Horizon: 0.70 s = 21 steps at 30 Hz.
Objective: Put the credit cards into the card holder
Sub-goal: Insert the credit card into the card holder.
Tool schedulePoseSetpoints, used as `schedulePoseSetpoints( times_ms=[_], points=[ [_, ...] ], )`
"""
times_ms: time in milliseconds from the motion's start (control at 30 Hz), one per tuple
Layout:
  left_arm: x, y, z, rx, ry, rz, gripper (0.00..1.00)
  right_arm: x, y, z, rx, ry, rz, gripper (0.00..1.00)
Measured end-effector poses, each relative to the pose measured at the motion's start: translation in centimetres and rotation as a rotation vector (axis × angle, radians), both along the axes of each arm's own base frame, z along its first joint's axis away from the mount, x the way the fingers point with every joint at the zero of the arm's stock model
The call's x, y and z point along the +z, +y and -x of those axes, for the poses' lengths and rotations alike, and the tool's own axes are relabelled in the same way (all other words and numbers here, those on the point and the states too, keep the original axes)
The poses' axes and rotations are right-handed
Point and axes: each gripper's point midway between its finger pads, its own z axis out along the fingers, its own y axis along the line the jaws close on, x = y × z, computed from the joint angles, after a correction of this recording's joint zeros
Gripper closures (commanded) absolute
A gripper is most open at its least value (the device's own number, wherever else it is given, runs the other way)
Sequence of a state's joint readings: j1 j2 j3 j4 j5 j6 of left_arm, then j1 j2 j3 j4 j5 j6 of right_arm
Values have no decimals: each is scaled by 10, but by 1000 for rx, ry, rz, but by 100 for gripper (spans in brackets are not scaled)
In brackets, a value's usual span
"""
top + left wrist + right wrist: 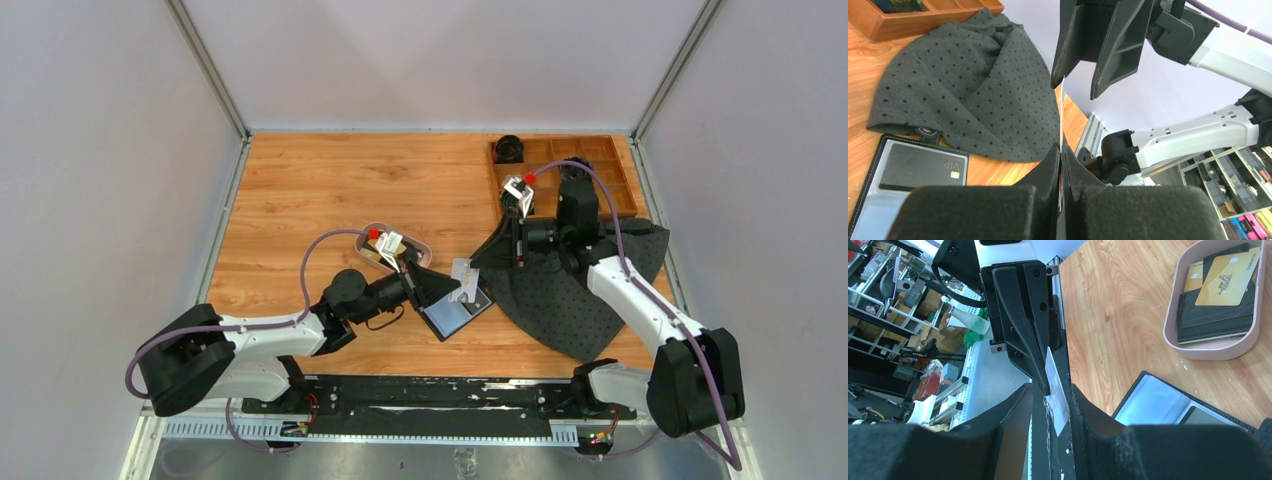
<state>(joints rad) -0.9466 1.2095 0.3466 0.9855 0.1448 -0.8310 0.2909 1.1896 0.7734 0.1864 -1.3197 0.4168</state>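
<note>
Midair, left pincer [1061, 150] clamping white card [1058, 395], right pincer [1074, 89] astride

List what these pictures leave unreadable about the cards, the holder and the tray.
White card: its face; edge-on in left wrist view, partly behind left claw in right wrist view.
Card holder: lower part; cut off by left wrist view's bottom edge and the claw's fingers.
Tray: what lies under the gold card; right wrist view, stack covered.

The wooden desk [300, 190] carries a wooden compartment box [612, 150] at its far right corner and a dark dotted cloth [560, 300] by the right edge. An open black card holder [455, 312] lies near the middle, with a pale oval tray [1215, 351] just beyond it.
</note>
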Motion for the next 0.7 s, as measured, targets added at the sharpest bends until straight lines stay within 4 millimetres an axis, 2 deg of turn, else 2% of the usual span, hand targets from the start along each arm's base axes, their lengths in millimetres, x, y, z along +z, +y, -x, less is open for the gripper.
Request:
schedulePoseSetpoints(
  times_ms=[267,467,533,633,700],
  points=[
    [-2,0,2,-8,-5,-12,100,-11,0,3,39,6,20,65],
    [-3,1,2,-8,-6,-23,100,-13,0,6,72,-12,20,70],
    [-5,1,2,-9,-3,-30,100,-14,0,7,77,-17,20,76],
    [-6,1,3,-12,-1,-34,100,-14,0,8,85,-25,19,95],
    [-6,0,4,-17,-2,-34,100,-15,0,8,88,-37,18,100]
  ],
)
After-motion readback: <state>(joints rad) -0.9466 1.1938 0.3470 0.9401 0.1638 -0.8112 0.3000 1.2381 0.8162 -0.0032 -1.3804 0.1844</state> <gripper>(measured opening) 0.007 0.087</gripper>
